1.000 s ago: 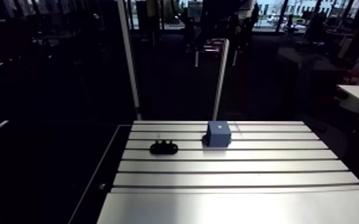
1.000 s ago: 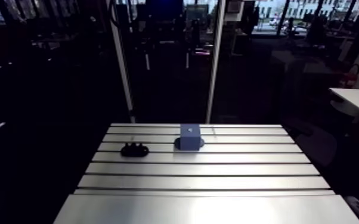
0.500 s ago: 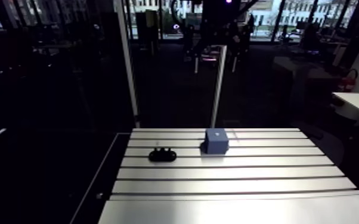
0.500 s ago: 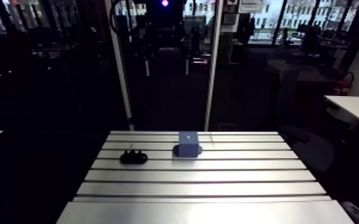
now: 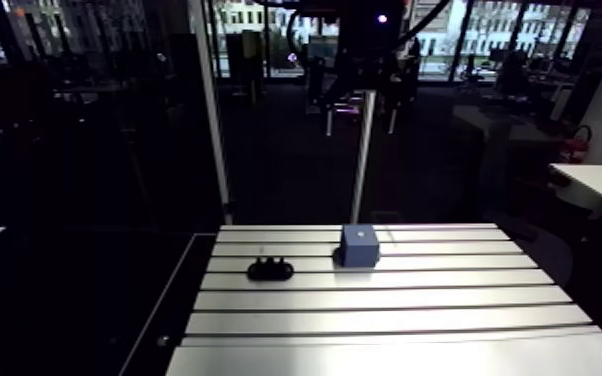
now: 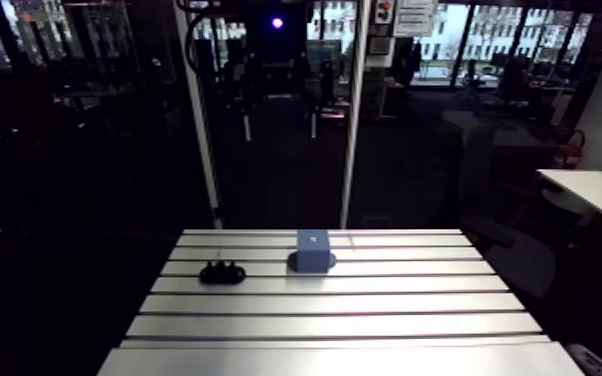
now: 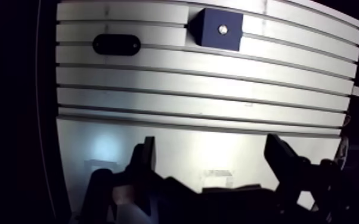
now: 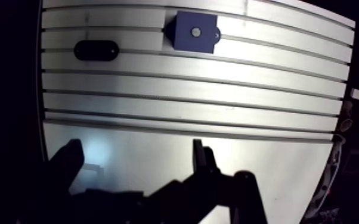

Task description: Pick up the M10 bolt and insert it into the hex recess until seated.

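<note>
A slotted aluminium table [image 5: 385,300] is being viewed from the arm, and two things are being carried by it near its far edge. A small dark-blue square block [image 5: 359,246] is sitting upright about the middle of the far rows. A small bright round spot [image 7: 222,28] is being shown on its top face; whether this is a recess or a metal head cannot be told. At 9 o'clock of the block, near it but apart, a black oval plastic holder [image 5: 270,269] is lying, with three short dark studs [image 5: 271,262] being raised from its top. The M10 bolt cannot be picked out with certainty among them.

In the wrist view the black two-finger gripper [image 7: 212,152] is being held above the near plain part of the table. Its fingers [image 7: 148,158] are being held wide apart, and the bare table surface is being seen between them. From the gripper, the block is lying at 12 o'clock and the holder at 11 o'clock, both well ahead. Several bright table strips and dark slots are lying between the gripper and these two things.
</note>
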